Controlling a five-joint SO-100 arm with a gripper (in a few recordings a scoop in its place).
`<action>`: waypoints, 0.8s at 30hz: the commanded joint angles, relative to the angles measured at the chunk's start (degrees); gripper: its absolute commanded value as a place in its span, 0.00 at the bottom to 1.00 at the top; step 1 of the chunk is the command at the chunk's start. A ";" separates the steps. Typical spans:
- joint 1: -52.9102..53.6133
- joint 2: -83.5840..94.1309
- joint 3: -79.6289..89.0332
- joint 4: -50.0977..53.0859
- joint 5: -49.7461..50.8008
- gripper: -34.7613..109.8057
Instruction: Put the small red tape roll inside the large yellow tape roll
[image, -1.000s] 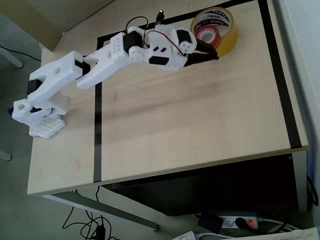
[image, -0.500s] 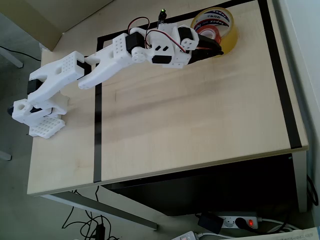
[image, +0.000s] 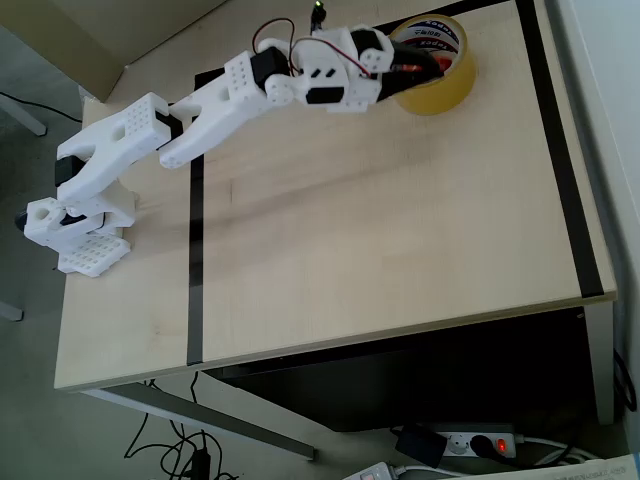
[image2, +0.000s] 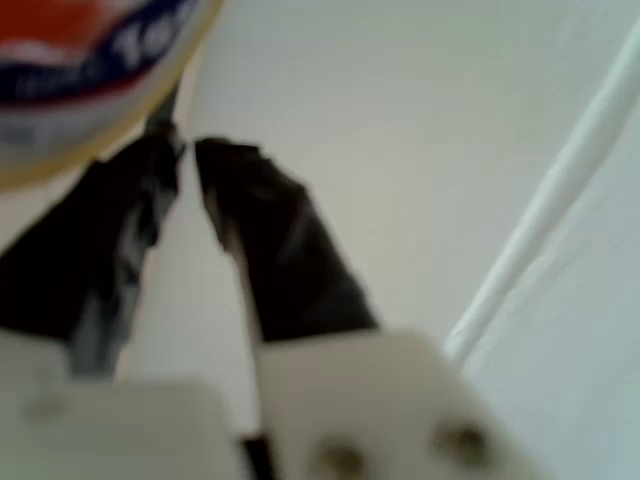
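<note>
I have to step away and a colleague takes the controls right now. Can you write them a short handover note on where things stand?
Gripper: over the large yellow tape roll at the table's far edge in the overhead view. In the wrist view the black fingers stand almost closed with nothing visible between them, beside the roll's printed core.
Small red tape roll: hidden under the gripper in the overhead view, so I cannot confirm it lies inside the yellow roll.
Done: arm brought to the yellow roll.
Left: lift the arm away, check that the red roll sits inside the ring, then retreat.
</note>
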 joint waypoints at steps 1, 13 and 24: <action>-1.41 5.10 -4.75 -2.72 -1.58 0.25; -1.14 4.31 -4.57 -2.11 -2.29 0.24; 5.19 -3.96 -12.39 10.72 -0.79 0.24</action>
